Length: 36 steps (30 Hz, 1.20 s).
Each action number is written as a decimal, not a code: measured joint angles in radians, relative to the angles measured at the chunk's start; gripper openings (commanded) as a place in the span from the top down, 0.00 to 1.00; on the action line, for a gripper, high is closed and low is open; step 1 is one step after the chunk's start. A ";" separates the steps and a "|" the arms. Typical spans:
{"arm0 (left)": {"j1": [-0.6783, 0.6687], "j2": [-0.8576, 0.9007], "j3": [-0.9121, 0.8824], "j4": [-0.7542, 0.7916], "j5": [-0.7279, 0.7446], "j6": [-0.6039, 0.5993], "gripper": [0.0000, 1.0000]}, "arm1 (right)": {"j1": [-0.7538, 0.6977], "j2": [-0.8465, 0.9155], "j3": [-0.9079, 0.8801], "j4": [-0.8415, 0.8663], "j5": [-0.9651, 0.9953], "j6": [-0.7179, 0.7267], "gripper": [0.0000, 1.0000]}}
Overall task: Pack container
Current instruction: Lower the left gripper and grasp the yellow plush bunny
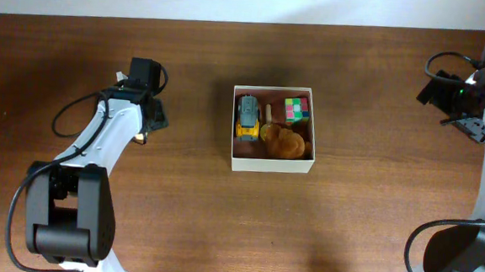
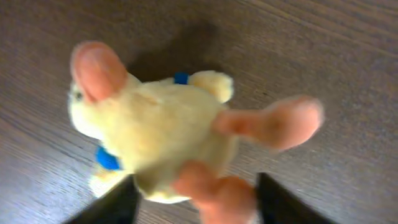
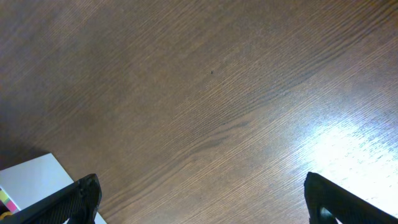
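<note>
The container [image 1: 272,164], a white-walled square box, sits mid-table holding a yellow toy truck [image 1: 247,118], a colour cube [image 1: 295,110] and a brown plush [image 1: 284,143]. A pale yellow plush toy [image 2: 155,124] with orange feet and blue spots lies on the wood under my left gripper [image 2: 198,205]. The jaws stand half closed around its lower end. The left finger touches the plush and the right finger [image 2: 280,202] is a little apart from an orange foot. From above, the left gripper [image 1: 144,128] hides the toy. My right gripper [image 3: 202,205] hangs wide open over bare wood at the far right [image 1: 469,125].
A white corner of the container [image 3: 31,180] shows at the lower left of the right wrist view. A small wooden piece [image 1: 268,114] lies between the truck and the cube. The table's far edge [image 1: 233,21] runs along the top.
</note>
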 measured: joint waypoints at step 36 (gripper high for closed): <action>-0.084 -0.201 0.214 -0.117 0.309 0.114 0.98 | 0.000 0.000 0.000 0.000 0.000 0.000 0.01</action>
